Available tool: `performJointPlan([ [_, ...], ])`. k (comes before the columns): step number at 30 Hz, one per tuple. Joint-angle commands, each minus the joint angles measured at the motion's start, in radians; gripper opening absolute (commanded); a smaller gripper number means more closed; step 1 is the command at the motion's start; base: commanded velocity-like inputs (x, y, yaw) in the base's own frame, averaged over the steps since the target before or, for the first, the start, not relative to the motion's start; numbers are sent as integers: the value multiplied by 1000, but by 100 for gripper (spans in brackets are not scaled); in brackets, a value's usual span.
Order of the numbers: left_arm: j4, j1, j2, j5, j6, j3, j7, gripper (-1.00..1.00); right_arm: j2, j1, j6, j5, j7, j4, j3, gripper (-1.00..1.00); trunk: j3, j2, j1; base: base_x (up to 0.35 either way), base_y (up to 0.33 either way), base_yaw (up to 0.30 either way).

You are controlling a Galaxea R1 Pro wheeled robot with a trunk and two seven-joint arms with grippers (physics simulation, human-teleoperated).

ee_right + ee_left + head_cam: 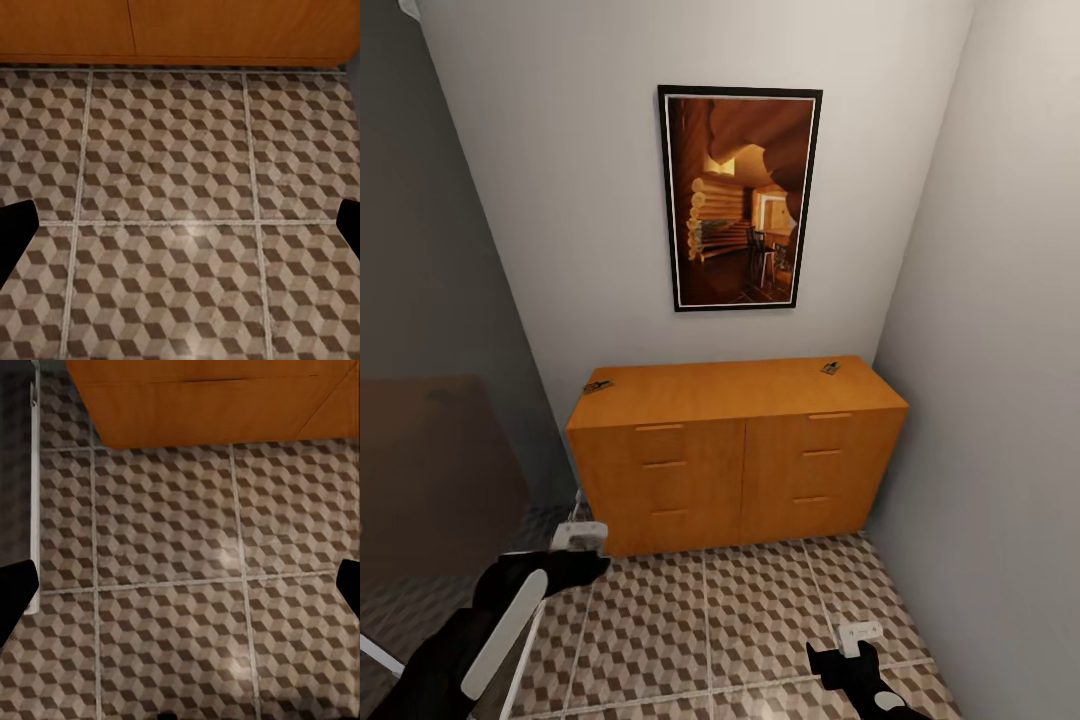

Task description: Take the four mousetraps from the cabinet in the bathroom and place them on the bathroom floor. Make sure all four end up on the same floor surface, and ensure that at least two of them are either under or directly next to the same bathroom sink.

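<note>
Cabinet point(738, 455) is standing against the far wall in the head view, and two mousetraps are lying on its top: one point(597, 386) at the back left corner, one point(830, 367) at the back right corner, well apart. Both are sitting up and ahead of the arms. The left gripper point(582, 535) is hanging low just in front of the cabinet's lower left corner, so it is nearer the left trap; the right gripper point(858, 636) is hovering over the floor point(760, 620), farther back, below the right trap. Their long axes are too small to read. A framed picture point(740, 198) is hanging above.

Left wrist view: dark jaw tips are showing at both sides, spread wide and holding nothing, over tiles with the cabinet's base point(217, 405) beyond.

Right wrist view: jaws are likewise standing wide and empty, the cabinet front point(180, 30) ahead. Nothing is blocking the way.
</note>
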Motion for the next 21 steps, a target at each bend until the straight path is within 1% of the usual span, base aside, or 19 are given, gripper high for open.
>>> performJointPlan([
  [1, -22, -7, 1, 10, 15, 5, 11, 100, 0, -1, -4, -10, 0, 1, 8, 100, -2, -2, 1, 0, 0, 0],
  [2, -41, -15, 1, 10, 25, 11, 13, 100, 0, -1, -4, -10, 0, 1, 9, 100, -2, -2, 1, 0, 0, 0],
  [3, -73, -35, 0, 7, 39, 19, 18, 100, 0, -1, -4, -10, 0, 1, 9, 100, -2, -2, 1, 0, 0, 0],
  [6, -102, -82, -1, 1, 56, 26, 37, 100, 1, -1, -4, -10, 0, 1, 9, 100, -2, -2, 1, 0, 0, 0],
  [9, -117, -148, -4, -2, 74, 30, 66, 100, 2, -1, -4, -10, 0, 1, 10, 100, -2, -2, 1, 0, 0, 0],
  [13, -122, -252, -6, -4, 94, 33, 100, 100, 2, -1, -4, -10, 0, 1, 10, 100, -2, -2, 1, 0, 0, 0],
  [14, -119, -306, -7, -5, 99, 34, 110, 100, 2, -1, -4, -10, 0, 1, 10, 100, -2, -2, 1, 0, 0, 0],
  [16, -113, -358, -8, -5, 102, 36, 117, 100, 2, -1, -3, -10, 0, 1, 10, 100, -2, -2, 1, 0, 0, 0],
  [21, -65, -487, -9, -9, 106, 38, 131, 100, 2, -1, -3, -10, 0, 1, 10, 100, -2, -2, 1, 0, 0, 0],
])
